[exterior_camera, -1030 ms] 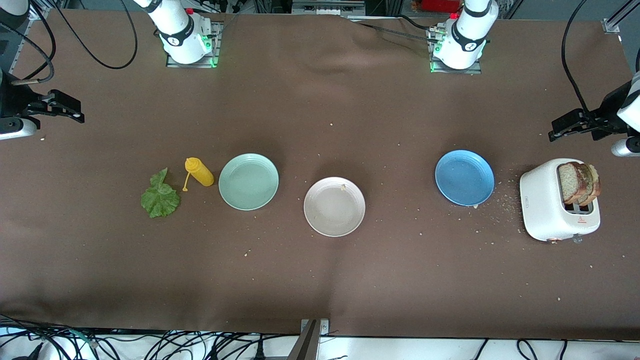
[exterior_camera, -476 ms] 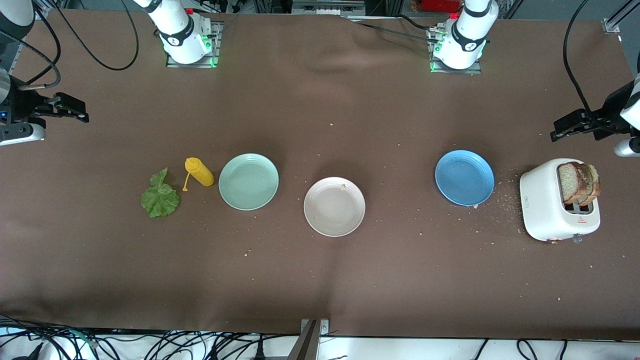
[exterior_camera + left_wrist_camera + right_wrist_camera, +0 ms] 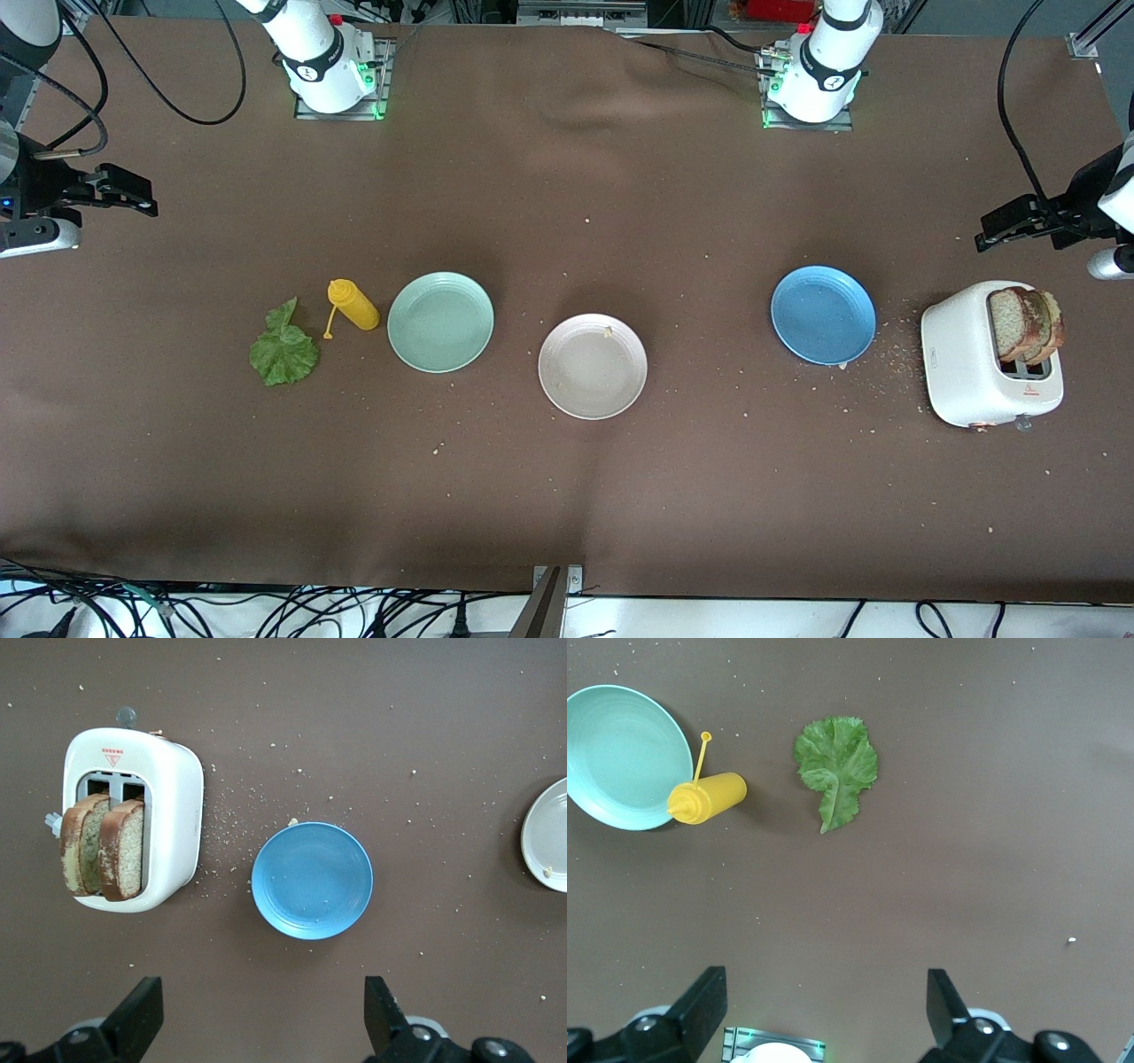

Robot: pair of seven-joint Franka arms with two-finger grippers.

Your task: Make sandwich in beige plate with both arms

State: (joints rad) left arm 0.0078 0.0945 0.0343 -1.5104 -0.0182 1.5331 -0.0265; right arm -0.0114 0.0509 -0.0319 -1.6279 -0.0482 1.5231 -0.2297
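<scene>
The beige plate (image 3: 593, 366) lies in the middle of the table, bare but for a crumb; its rim (image 3: 547, 837) shows in the left wrist view. Two brown bread slices (image 3: 1026, 323) (image 3: 102, 857) stand in a white toaster (image 3: 966, 363) (image 3: 173, 806) at the left arm's end. A green lettuce leaf (image 3: 283, 348) (image 3: 835, 769) lies flat on the cloth toward the right arm's end. My left gripper (image 3: 999, 226) (image 3: 263, 1010) hangs open and holds nothing, over bare cloth beside the toaster. My right gripper (image 3: 124, 193) (image 3: 827, 1001) hangs open and holds nothing, over bare cloth at its end of the table.
A blue plate (image 3: 823, 315) (image 3: 312, 880) lies between the toaster and the beige plate. A mint-green plate (image 3: 440, 321) (image 3: 620, 753) and a yellow squeeze bottle (image 3: 354, 304) (image 3: 709, 798) on its side lie between the beige plate and the lettuce. Crumbs are scattered round the toaster.
The right gripper has shifted a little toward the table's middle and then held still. The left gripper has barely moved. Nothing on the table has moved.
</scene>
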